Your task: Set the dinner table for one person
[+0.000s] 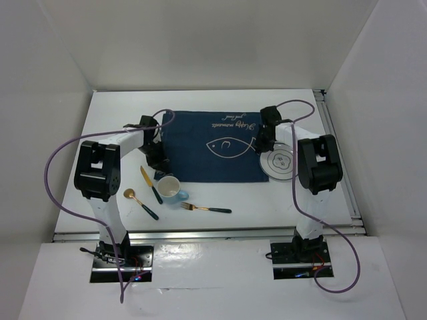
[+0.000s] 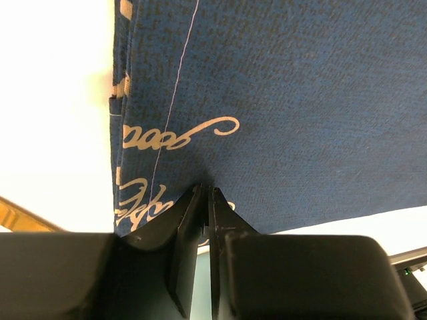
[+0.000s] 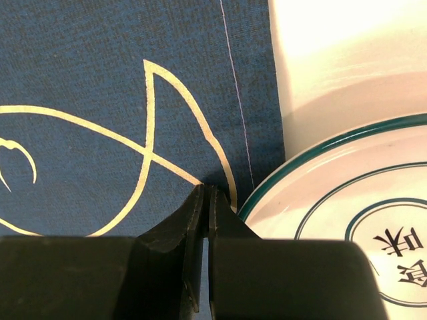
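The white dinner table point(image 1: 113, 120) carries a navy blue placemat point(image 1: 200, 143) with a pale fish drawing and script. My left gripper point(image 1: 159, 162) is shut with its tips pinching the placemat near its near-left corner point(image 2: 205, 190). My right gripper point(image 1: 262, 143) is shut with its tips pinching the placemat's right edge point(image 3: 207, 189), right beside a white plate point(image 1: 280, 162) with green rings. The plate's rim point(image 3: 313, 160) touches or slightly overlaps the cloth. The placemat point(image 2: 300, 100) lies flat in both wrist views point(image 3: 80, 67).
A light blue mug point(image 1: 171, 189) stands just in front of the placemat's near-left corner. A gold knife point(image 1: 150, 184), a gold spoon point(image 1: 139, 202) and a gold fork point(image 1: 203, 209), all with dark handles, lie near the front edge. A metal rail point(image 1: 337, 153) runs along the right side.
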Robot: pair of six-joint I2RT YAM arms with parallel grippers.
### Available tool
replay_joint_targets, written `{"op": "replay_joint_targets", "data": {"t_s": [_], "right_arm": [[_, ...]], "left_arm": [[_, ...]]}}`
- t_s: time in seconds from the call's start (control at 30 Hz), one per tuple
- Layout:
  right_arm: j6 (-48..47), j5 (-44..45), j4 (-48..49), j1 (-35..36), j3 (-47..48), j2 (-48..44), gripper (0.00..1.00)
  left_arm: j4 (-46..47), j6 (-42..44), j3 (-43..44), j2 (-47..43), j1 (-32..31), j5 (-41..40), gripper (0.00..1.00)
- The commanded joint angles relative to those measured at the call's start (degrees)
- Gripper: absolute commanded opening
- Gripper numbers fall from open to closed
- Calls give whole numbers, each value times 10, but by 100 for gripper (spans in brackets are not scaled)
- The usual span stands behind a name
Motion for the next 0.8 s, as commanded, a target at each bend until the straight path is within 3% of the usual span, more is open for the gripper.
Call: {"op": "replay_joint_targets", "data": {"t_s": [0.0,0.13,0.2,0.33,0.47,0.57,0.77], "right_arm": [[-25,43,-75,7,-39,9,0],[-25,36,-100,7,4,-19,0],[-30,31,-120,7,44,-36,1],[-30,37,-138,7,107,-92,57],[-20,22,-137,-26,107,-153,70],[8,8,-111,-69,33,-227,73],[80,-67,-53,-203,-201,-399,78]], "left_arm": [[-33,21,-27,-1,2,-51,23],[-50,27,5,-14,2,-51,27],[-63,33,33,-20,2,-51,34],[-99,38,78,-42,-10,-57,45],[-115,38,103,-70,-16,-46,46],[-120,38,108,-92,-21,-46,46],[-120,33,108,-110,-21,-35,47]]}}
